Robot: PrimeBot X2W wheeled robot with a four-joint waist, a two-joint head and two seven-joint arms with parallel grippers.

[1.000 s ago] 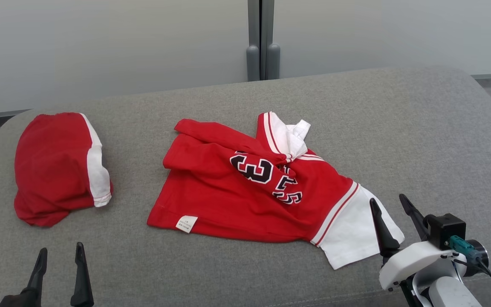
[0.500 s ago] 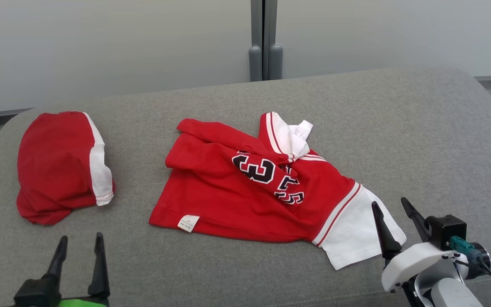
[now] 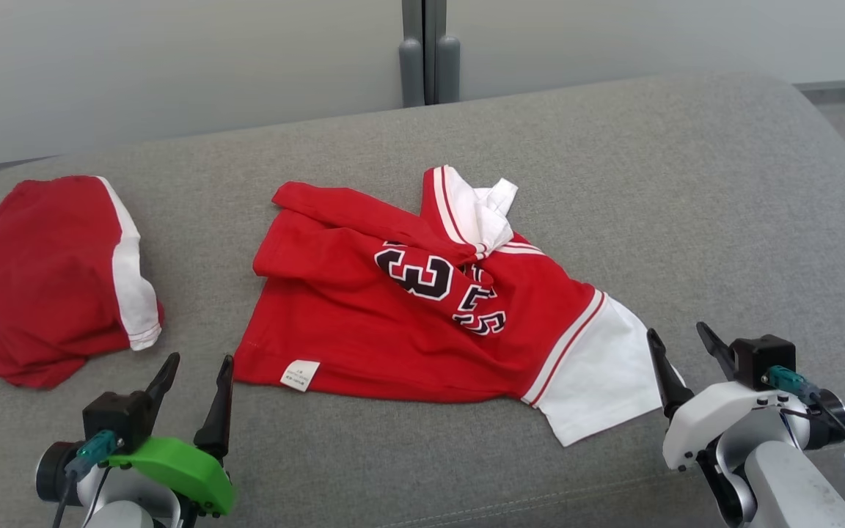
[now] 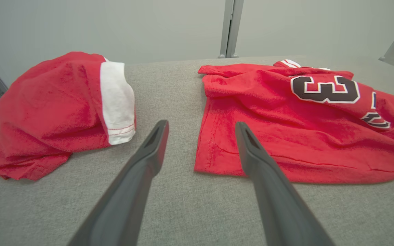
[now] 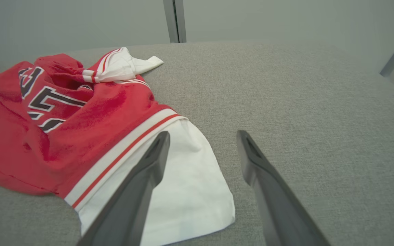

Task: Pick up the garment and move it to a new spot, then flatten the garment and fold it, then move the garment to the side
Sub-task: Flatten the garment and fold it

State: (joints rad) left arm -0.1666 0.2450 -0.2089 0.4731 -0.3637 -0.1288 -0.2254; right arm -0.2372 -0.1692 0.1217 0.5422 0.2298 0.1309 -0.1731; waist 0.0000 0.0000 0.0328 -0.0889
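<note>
Looking at red jersey (image 3: 408, 323) crumpled around the middle of grey cushion (image 3: 686, 183): torso folded over the number print (image 3: 422, 275), collar (image 3: 477, 213) bunched at the far side, white sleeve (image 3: 598, 381) splayed toward the near right. Also seeing second red-and-white garment (image 3: 48, 279) heaped far left, well apart from the jersey; leaving that one alone

Reading left gripper (image 3: 200, 359) as wide open and empty, just beside the near-left hem corner, close to the white label (image 3: 299, 374); from the left wrist view, one finger lined up with red cloth, the other with bare cushion. Reading right gripper (image 3: 676, 331) as wide open and empty too, at the outer edge of the white sleeve; cannot tell contact from here

Handling, as a guess: light, limp knit, no stiffness, nothing fragile. Expect sagging and bunching on lift, plus some drag on the textured upholstery. Avoid a single-point pinch, likely to end in a dangling rope and a worse flatten step

Suggest a two-point hold: left at the hem corner by the label, right at the sleeve cuff or along the red-white stripe seam. Come in low, slide one finger under the edge, pinch near the corner. Watch for catching cushion fabric or extra folded layers
</note>
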